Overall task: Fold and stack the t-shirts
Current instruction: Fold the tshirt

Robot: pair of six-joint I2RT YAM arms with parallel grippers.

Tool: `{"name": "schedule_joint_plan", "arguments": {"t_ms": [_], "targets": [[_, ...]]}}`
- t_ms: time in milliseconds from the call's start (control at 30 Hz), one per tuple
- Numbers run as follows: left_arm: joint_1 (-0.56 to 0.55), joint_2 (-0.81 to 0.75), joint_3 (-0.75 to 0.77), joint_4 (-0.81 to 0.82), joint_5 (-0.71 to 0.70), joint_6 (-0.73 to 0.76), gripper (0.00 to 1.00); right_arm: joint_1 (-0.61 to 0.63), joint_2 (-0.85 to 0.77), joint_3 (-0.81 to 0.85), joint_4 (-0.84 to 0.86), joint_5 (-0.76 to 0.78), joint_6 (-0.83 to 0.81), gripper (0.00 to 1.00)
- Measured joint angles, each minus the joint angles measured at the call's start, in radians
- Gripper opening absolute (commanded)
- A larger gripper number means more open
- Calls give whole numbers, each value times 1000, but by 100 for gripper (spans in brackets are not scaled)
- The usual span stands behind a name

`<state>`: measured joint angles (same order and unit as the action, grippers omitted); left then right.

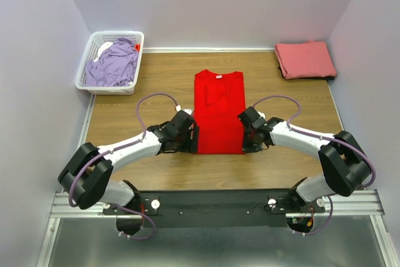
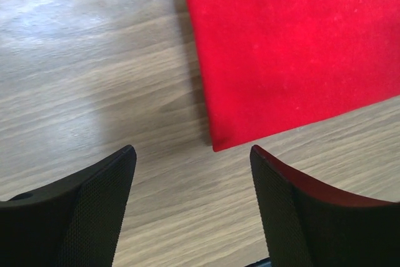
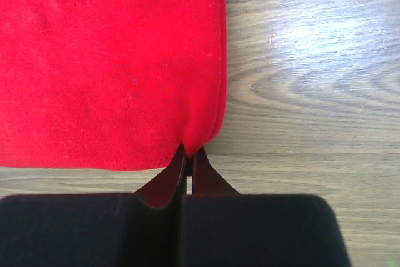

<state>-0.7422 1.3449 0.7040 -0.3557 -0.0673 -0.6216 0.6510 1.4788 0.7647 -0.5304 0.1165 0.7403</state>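
Our right gripper (image 3: 189,152) pinched one near corner of the red t-shirt (image 1: 218,117); our left gripper (image 2: 191,150) gaped empty, just short of the other.

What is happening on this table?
Two robot arms are folding a red t-shirt, which lies as a narrow strip mid-table. The right gripper is shut on its near right corner; the left gripper is open at the near left corner, not touching. A salmon-pink t-shirt lies folded at the far right; a lavender t-shirt sits in the white basket.
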Motion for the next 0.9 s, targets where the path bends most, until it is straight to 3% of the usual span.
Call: {"name": "schedule_joint_plan", "arguments": {"t_ms": [400,500,900], "targets": [[-84,150,90,-58,-38,-23,68,1,0,-5,23,-20,-29,2],[-98,171,108,-64,-56,-31,62,1,-2,-10,37,-29,-35,3],[-117,192,137,-106,-104,-66,61,1,-27,-40,76,-37,-40,2]]}}
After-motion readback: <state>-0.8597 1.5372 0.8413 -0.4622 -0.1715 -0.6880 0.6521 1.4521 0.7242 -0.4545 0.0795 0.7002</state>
